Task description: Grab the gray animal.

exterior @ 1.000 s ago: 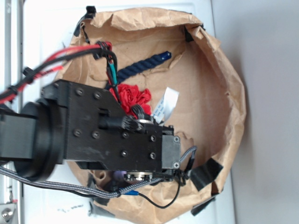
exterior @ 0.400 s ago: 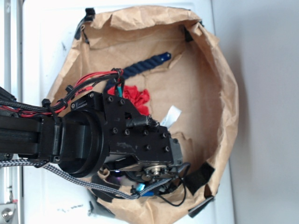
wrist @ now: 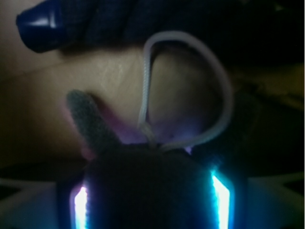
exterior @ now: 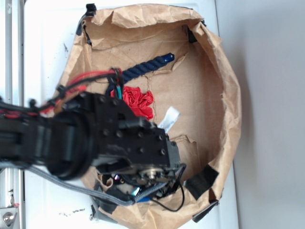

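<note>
The gray animal (wrist: 157, 191) fills the gap between my fingers in the wrist view, as a dark furry body pressed against both glowing pads. One long gray ear (wrist: 88, 119) sticks out to the left, and a pale cord loop (wrist: 209, 86) rises from its head. My gripper (wrist: 150, 200) is shut on the animal. In the exterior view my gripper (exterior: 138, 187) is low over the brown paper's near edge, and the arm hides the animal.
Crumpled brown paper (exterior: 228, 95) forms a raised rim around the work area. A navy blue rope (exterior: 147, 66) lies at the back, its tip (wrist: 40, 26) far from the fingers. A red paper ball (exterior: 138, 100) and a white tag (exterior: 169, 117) sit mid-floor.
The arm has shifted only a little, and the gripper stays over the paper's near edge. The red ball and rope have not moved.
</note>
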Controlling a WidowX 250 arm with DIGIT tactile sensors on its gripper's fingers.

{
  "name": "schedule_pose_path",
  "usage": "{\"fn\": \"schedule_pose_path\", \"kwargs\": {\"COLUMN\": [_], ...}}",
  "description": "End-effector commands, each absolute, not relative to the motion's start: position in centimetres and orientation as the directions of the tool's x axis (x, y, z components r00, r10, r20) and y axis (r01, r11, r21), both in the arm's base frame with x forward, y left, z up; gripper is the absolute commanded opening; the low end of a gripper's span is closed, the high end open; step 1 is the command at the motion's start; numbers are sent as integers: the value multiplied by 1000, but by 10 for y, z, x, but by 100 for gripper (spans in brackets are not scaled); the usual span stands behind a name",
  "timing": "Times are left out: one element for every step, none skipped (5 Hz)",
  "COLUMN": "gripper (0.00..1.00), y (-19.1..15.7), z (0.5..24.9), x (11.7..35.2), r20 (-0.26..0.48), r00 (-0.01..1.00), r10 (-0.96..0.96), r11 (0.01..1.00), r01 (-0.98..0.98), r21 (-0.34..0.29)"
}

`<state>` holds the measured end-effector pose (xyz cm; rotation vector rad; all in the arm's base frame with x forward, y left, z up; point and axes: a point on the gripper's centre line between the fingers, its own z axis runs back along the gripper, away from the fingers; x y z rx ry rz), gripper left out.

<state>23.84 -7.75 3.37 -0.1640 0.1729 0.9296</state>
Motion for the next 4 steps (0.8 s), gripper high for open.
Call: {"fn": "schedule_pose_path", "kwargs": {"gripper": [0, 0, 0, 0], "y": [-16, -14, -12, -9], "z": [114, 141, 159, 165], "x": [217, 207, 208, 220], "r20": [139, 281, 301, 265], "r00": [547, 538, 582, 599], "r10": [826, 794, 755, 756], "r11": [558, 606, 653, 653], "r01": [-756, -733, -706, -719], "r21": [-341, -309, -274, -239]}}
